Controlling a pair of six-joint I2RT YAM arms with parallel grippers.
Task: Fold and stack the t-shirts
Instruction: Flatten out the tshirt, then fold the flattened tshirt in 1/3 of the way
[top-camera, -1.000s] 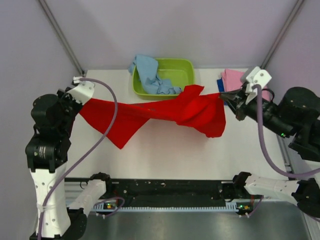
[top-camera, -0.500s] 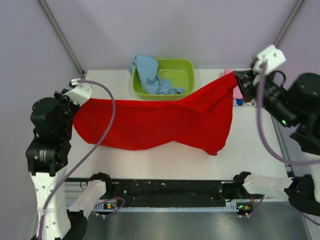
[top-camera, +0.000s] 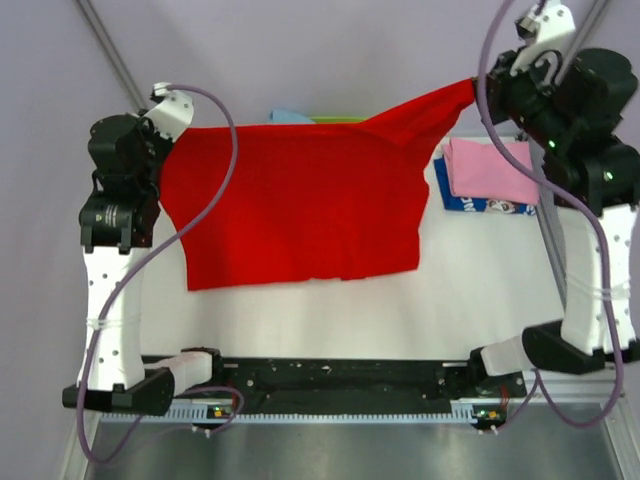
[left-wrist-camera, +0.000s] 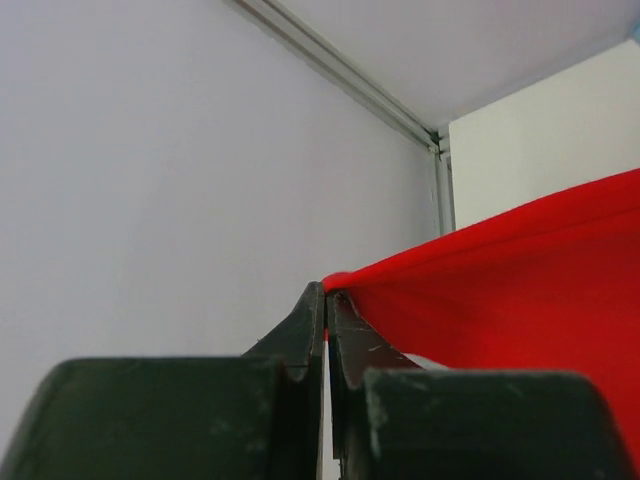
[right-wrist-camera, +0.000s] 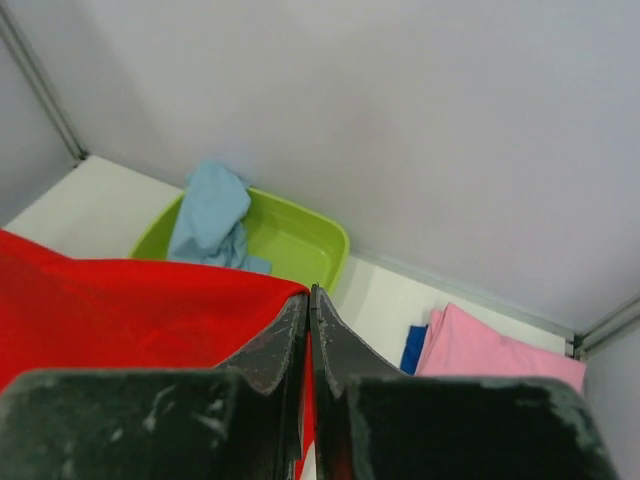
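red t-shirt (top-camera: 300, 210) now hangs spread as a broad flat sheet between the two arms. a second ago it was twisted and bunched low over the white table (top-camera: 400, 320), and half a second ago it was only partly opened. both arms have risen and moved toward the back wall (top-camera: 330, 50), and in the top view the cloth now covers nearly all of the lime green basin (right-wrist-camera: 300, 240).

left gripper (left-wrist-camera: 327, 297): fingers clenched on the shirt's upper left corner, cloth pinched at the tips. right gripper (right-wrist-camera: 309, 296): fingers clenched on the upper right corner, where the fabric draws to a taut point. whether the lower hem touches the table cannot be told.

on the table's right side a folded pink t-shirt (top-camera: 490, 168) lies on a dark blue t-shirt (top-camera: 480, 205). a light blue t-shirt (right-wrist-camera: 210, 215) lies crumpled in the basin. plain pale walls enclose the table.
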